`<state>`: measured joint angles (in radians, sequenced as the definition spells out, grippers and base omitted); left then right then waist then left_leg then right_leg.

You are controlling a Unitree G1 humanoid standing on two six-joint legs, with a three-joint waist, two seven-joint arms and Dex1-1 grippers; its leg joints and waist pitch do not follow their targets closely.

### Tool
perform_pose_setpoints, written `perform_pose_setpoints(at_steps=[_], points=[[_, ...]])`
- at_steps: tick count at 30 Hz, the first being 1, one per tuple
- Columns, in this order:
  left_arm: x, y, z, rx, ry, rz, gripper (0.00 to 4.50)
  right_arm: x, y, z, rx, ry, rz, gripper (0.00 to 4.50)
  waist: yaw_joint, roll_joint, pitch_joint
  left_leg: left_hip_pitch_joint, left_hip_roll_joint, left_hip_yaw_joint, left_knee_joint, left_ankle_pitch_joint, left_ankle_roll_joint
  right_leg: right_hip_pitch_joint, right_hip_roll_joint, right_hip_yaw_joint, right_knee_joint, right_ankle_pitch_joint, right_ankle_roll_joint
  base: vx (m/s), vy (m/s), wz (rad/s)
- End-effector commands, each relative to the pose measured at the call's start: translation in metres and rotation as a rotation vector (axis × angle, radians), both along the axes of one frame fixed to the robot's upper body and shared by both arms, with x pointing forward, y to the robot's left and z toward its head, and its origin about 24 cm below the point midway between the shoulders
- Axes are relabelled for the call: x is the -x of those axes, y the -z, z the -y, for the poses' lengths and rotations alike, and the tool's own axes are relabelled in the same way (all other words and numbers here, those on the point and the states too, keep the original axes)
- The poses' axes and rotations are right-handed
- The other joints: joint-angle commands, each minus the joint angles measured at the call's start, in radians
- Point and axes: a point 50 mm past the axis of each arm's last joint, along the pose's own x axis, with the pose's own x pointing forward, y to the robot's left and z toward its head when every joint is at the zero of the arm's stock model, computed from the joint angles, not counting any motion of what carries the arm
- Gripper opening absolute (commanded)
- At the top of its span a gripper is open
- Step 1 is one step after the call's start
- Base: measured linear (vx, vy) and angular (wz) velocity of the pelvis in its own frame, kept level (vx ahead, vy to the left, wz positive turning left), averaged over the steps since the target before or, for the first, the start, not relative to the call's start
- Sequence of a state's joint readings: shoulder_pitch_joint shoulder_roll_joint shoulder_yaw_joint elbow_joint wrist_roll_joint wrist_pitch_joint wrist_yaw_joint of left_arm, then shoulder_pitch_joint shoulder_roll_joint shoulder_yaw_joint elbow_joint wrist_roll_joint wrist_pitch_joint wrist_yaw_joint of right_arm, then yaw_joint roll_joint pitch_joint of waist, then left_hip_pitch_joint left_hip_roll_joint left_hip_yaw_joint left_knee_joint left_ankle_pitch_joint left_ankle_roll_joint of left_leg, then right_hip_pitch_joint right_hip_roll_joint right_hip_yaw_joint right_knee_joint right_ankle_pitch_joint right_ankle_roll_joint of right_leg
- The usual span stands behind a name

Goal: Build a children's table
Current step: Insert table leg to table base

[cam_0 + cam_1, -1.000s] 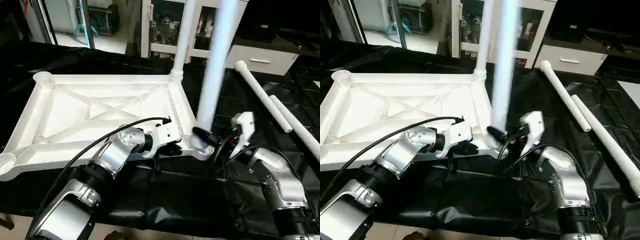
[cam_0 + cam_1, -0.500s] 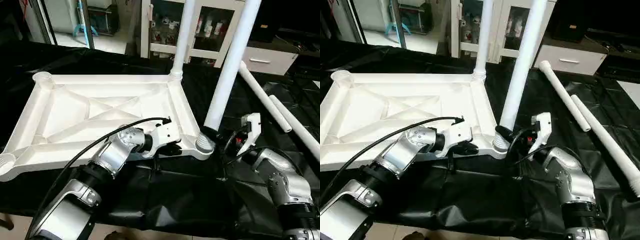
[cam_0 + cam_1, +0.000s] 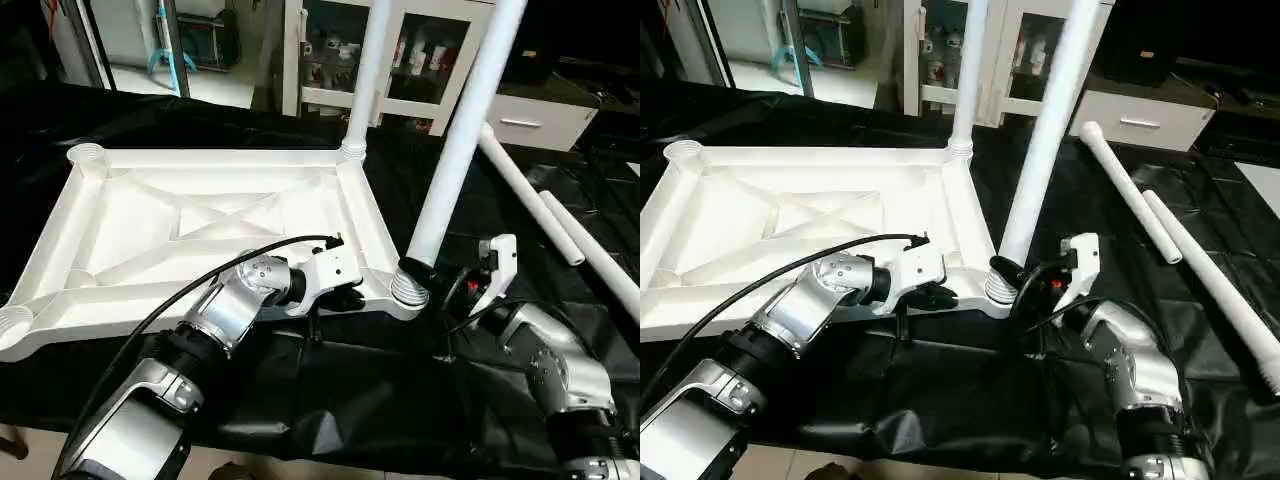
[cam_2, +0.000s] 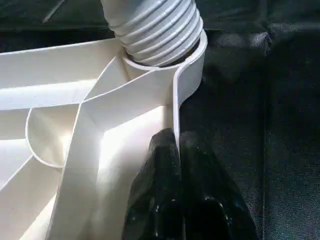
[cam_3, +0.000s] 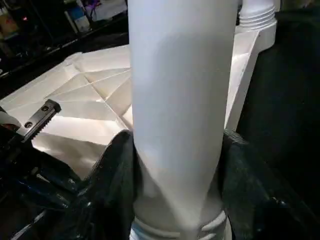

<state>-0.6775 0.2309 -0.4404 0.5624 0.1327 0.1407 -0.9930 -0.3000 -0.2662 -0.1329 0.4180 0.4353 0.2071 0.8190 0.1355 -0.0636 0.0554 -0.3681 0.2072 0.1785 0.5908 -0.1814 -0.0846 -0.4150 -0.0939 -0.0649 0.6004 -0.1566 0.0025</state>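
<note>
The white table top [image 3: 200, 215] lies upside down on black cloth, ribs and X-brace facing up. One leg [image 3: 365, 75] stands upright in the far right corner socket [image 3: 352, 150]. A second leg [image 3: 460, 130] leans to the right, its lower end at the ribbed near right socket [image 3: 408, 288]. My right gripper [image 3: 420, 272] is shut on this leg just above the socket, a black finger [image 5: 112, 165] on each side. My left gripper [image 4: 176, 140] is shut on the table top's near rim [image 4: 175, 100], close beside that same socket [image 4: 155, 30].
Two loose legs [image 3: 525, 190] [image 3: 600, 250] lie on the black cloth to the right. White cabinets [image 3: 520, 115] stand behind the table. The left corner sockets [image 3: 85, 155] [image 3: 12, 325] hold nothing. The cloth's front edge drops off just in front of my forearms.
The held leg has swung from nearly upright to leaning right, then its lower end came down to the near right socket. My right wrist has turned with it. The left gripper has held still.
</note>
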Motion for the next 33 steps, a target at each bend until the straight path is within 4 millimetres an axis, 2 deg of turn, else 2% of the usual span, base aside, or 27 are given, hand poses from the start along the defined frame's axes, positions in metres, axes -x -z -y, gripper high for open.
perform_pose_setpoints(at_steps=[1,6,14,18,22,23,27,31,33], points=[[-0.003,0.000,-0.001,-0.022,-0.014,0.019,0.00,0.006,0.007,0.005,0.021,0.041,0.006,1.94,-0.005,0.001,-0.068,0.013,0.025,-0.002,-0.079,-0.239,0.008,0.046,-0.054,0.035,-0.069,-0.261,-0.183,0.000,0.000,0.00],[-0.003,-0.001,-0.001,-0.021,-0.015,0.020,0.00,0.016,0.018,0.001,0.048,0.053,0.022,1.94,-0.005,0.004,-0.067,0.014,0.026,-0.003,-0.081,-0.262,0.005,0.045,-0.054,0.035,-0.072,-0.279,-0.178,0.000,0.000,0.00],[-0.004,-0.001,0.001,-0.016,-0.016,0.028,0.00,0.026,0.030,0.004,0.118,0.168,0.072,1.94,-0.007,0.007,-0.064,0.016,0.027,-0.007,-0.088,-0.317,-0.005,0.042,-0.054,0.036,-0.079,-0.329,-0.164,0.000,0.000,0.00],[-0.005,-0.002,0.001,-0.012,-0.015,0.033,0.00,0.033,0.039,0.007,0.179,0.222,0.095,1.94,-0.009,0.010,-0.063,0.017,0.027,-0.007,-0.089,-0.331,-0.005,0.041,-0.053,0.037,-0.080,-0.316,-0.169,0.000,0.000,0.00],[-0.005,-0.002,0.002,-0.010,-0.015,0.041,0.00,0.036,0.040,0.007,0.205,0.247,0.118,1.94,-0.009,0.010,-0.061,0.017,0.027,-0.007,-0.091,-0.338,0.000,0.042,-0.053,0.037,-0.082,-0.320,-0.169,0.000,0.000,0.00],[-0.006,-0.002,0.002,-0.009,-0.016,0.044,0.00,0.036,0.041,0.006,0.219,0.247,0.125,1.94,-0.009,0.014,-0.062,0.018,0.027,-0.007,-0.092,-0.343,-0.001,0.041,-0.053,0.037,-0.083,-0.324,-0.168,0.000,0.000,0.00],[-0.008,-0.004,0.004,0.003,-0.021,0.071,0.00,0.038,0.043,0.006,0.262,0.268,0.159,1.93,-0.012,0.011,-0.059,0.020,0.026,-0.009,-0.093,-0.382,-0.007,0.038,-0.054,0.037,-0.092,-0.385,-0.150,0.000,0.000,0.00],[-0.010,-0.005,0.005,0.015,-0.039,0.082,0.00,0.042,0.048,0.004,0.277,0.322,0.174,1.93,-0.013,0.012,-0.058,0.022,0.027,-0.009,-0.094,-0.400,-0.005,0.034,-0.054,0.037,-0.094,-0.402,-0.147,0.000,0.000,0.00],[-0.011,-0.005,0.005,0.020,-0.045,0.090,0.00,0.043,0.052,0.004,0.260,0.376,0.155,1.93,-0.015,0.016,-0.059,0.017,0.027,-0.012,-0.097,-0.399,-0.009,0.038,-0.055,0.037,-0.093,-0.392,-0.148,0.000,0.000,0.00]])
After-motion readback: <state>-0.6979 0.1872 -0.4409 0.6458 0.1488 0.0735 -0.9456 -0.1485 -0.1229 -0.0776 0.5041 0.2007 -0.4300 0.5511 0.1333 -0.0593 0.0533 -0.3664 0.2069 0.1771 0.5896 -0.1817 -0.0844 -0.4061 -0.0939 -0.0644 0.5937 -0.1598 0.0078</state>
